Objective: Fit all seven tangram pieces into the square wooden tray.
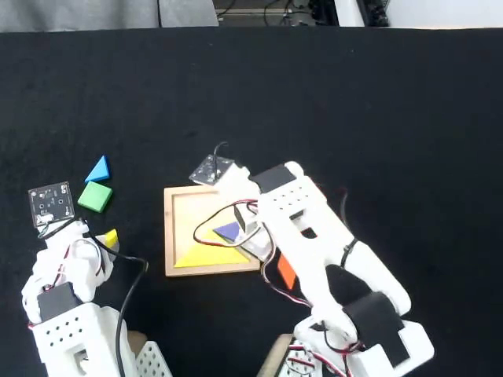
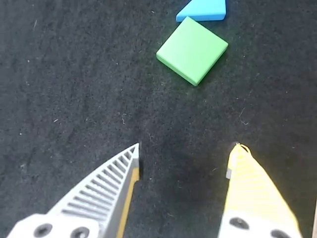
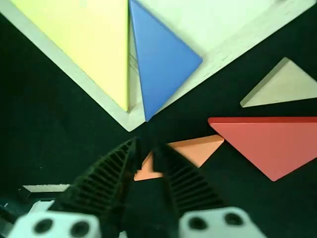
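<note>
The right gripper (image 3: pixel 146 145) is narrowed above one corner of the orange piece (image 3: pixel 185 150), a flat, thin wedge that lies on the black surface (image 3: pixel 49 144); its corner sits free below the two black ribbed fingers and the rest juts out to one side of the tips. Just beyond the orange piece lies the red triangle (image 3: pixel 270 141), larger, its long edge nearly touching the orange piece's far point. Farther out on the same side sits a pale triangle (image 3: pixel 285 84), apart from the red one. Straight ahead of the fingertips is a corner of the square wooden tray (image 3: pixel 237 42) – inside it a dark blue triangle (image 3: pixel 158 59) and a big yellow triangle (image 3: pixel 89 39) lie flat, edge to edge, both pointing toward the gripper.

The left gripper (image 2: pixel 187 146) is spread wide over bare surface, one finger grey, the other yellow. Ahead of it, well clear of the tips, lies the green square (image 2: pixel 192 49), and just past that a light blue triangle (image 2: pixel 203 11).
</note>
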